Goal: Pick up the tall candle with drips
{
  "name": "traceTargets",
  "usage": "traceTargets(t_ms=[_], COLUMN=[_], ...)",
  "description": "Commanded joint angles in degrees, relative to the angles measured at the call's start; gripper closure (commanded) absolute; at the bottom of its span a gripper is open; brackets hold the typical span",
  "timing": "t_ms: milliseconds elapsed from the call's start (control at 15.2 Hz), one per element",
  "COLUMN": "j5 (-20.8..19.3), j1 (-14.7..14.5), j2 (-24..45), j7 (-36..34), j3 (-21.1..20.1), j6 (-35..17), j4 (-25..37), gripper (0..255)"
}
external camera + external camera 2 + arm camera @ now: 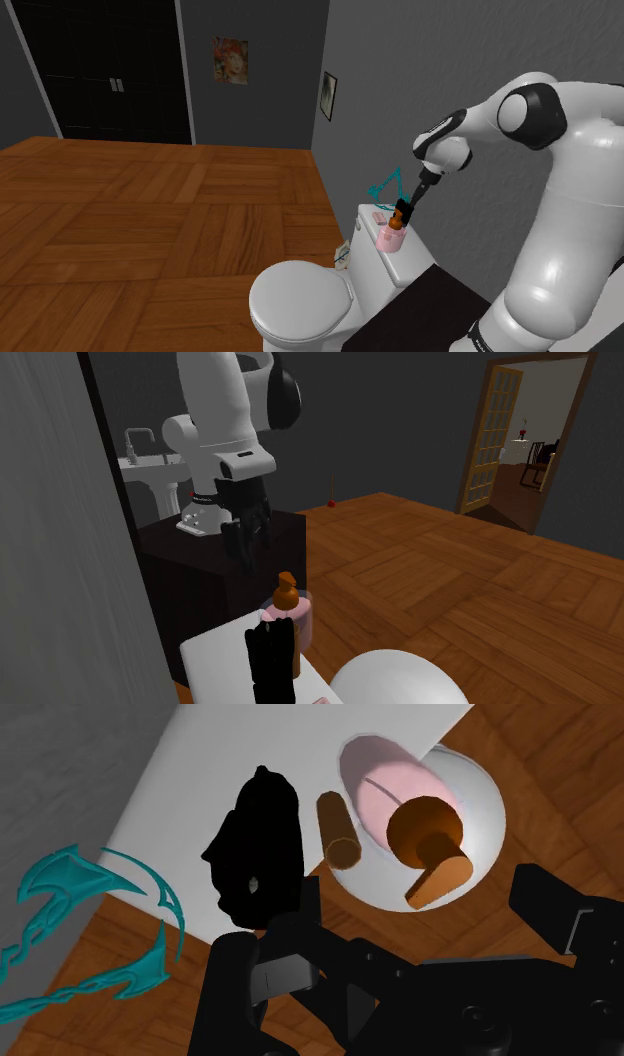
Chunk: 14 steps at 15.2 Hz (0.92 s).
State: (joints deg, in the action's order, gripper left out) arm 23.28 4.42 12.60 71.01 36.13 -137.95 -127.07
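Observation:
A tall black candle (270, 662) (255, 844) with a lumpy outline stands on the white toilet tank lid (215, 652) (200, 794). Beside it are a pink pump bottle (390, 236) (290, 614) (400, 804) with an orange top and a small brown cylinder (337, 829). My black gripper (403, 212) (247, 547) (420, 934) hangs open a little above the lid, nothing between its fingers. In the wrist view the candle lies just beyond one finger (270, 969), off the gap's middle, and the bottle lies ahead of the gap.
A teal ornament (386, 187) (90, 934) sits past the tank's far end. The closed toilet seat (300, 295) is below the tank, a grey wall right behind it. My dark stand (230, 567) adjoins the tank, with a white sink (150, 467) behind. Wooden floor (150, 220) spreads around.

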Motion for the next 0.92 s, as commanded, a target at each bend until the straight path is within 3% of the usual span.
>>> traceTargets(t_ms=[0,462,858], j5=[4.83,14.22,16.33], j1=[2.78,12.8,14.15], j2=[5.25,21.73,24.82], j7=[4.96,14.16,15.83], j3=[-1.32,-7.38,-9.14], j6=[0.33,2.44,0.39], j4=[3.76,19.06,19.85], gripper=[0,0,0])
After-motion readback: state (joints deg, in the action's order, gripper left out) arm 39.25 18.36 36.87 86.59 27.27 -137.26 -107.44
